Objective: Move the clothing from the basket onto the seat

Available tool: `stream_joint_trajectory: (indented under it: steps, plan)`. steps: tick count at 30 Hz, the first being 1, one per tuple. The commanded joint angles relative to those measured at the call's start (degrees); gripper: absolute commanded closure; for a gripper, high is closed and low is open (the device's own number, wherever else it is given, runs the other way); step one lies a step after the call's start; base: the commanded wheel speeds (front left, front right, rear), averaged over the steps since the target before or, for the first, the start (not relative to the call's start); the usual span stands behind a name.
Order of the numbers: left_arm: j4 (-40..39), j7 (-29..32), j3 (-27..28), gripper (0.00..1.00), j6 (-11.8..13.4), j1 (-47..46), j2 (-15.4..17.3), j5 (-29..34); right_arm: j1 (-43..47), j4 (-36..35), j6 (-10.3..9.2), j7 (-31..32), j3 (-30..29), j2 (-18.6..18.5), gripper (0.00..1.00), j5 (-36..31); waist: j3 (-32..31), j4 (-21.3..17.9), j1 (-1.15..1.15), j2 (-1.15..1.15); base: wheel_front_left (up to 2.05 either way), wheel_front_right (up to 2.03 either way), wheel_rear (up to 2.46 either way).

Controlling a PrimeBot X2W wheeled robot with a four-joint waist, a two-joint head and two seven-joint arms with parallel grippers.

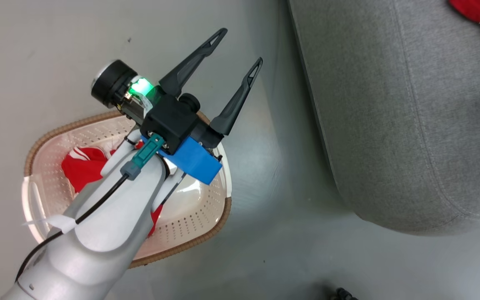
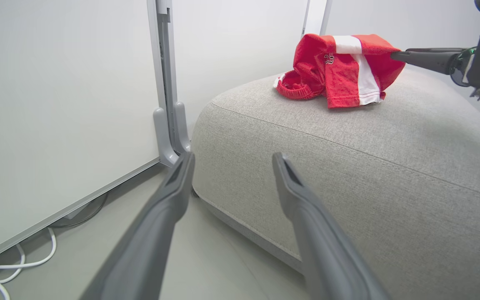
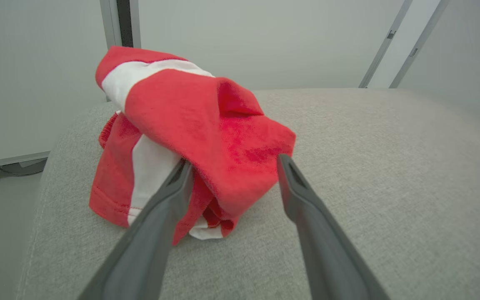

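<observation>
The right claw (image 3: 234, 161) stands wide, straddling the striped garment (image 3: 206, 125) near the sofa's (image 1: 390, 125) rounded edge. The red jersey (image 1: 83, 166) lies in the basket (image 1: 213, 231), beneath the wrist of the wide-open left claw (image 1: 241, 46), which I'd judge the nearer arm.

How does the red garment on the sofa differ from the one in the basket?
The striped garment lies on the sofa between the fingers of the open right gripper; the other garment sits in the basket, partly hidden by the left arm. The first shows broad white stripes, the second only narrow white lines. Both are red.
</observation>
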Motion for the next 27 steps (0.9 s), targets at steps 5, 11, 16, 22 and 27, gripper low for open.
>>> stream_joint_trajectory:
  steps: [5, 11, 16, 22, 27]
  plan:
    - [-0.6, -0.27, 2.24, 0.0, 0.6, 3.83, -0.46, -0.78, 8.21, -6.94, 0.02, -0.05, 1.99, 1.81, 0.0, -1.08, -6.49, 0.54, 0.0, 0.0, 0.0, 0.0, 0.0]
    - [-1.17, -0.27, 6.35, 0.0, 1.24, 9.39, -1.36, -1.38, 15.02, -15.69, 0.03, -0.05, 5.24, 4.38, 0.0, -2.05, -12.67, 1.65, 0.0, 0.0, 0.0, 0.0, 0.0]
    - [-1.75, -0.27, 10.77, 0.0, 1.56, 13.56, -3.31, -0.92, 19.65, -21.62, 0.03, -0.05, 7.86, 6.75, 0.0, -2.94, -17.44, 4.07, 0.0, 0.0, 0.0, 0.0, 0.0]
    - [-3.7, -0.24, 15.84, 0.0, 1.15, 17.86, -5.54, 0.67, 23.47, -25.58, 0.03, -0.04, 11.6, 9.02, 0.0, -3.49, -21.79, 6.96, 0.0, 0.0, 0.0, 0.0, 0.0]
    - [-5.17, -0.23, 20.68, 0.0, 1.1, 21.58, -6.93, 2.21, 25.01, -27.59, 0.02, -0.05, 12.85, 10.43, 0.0, -3.42, -24.56, 9.0, 0.0, 0.0, 0.0, 0.0, 0.0]
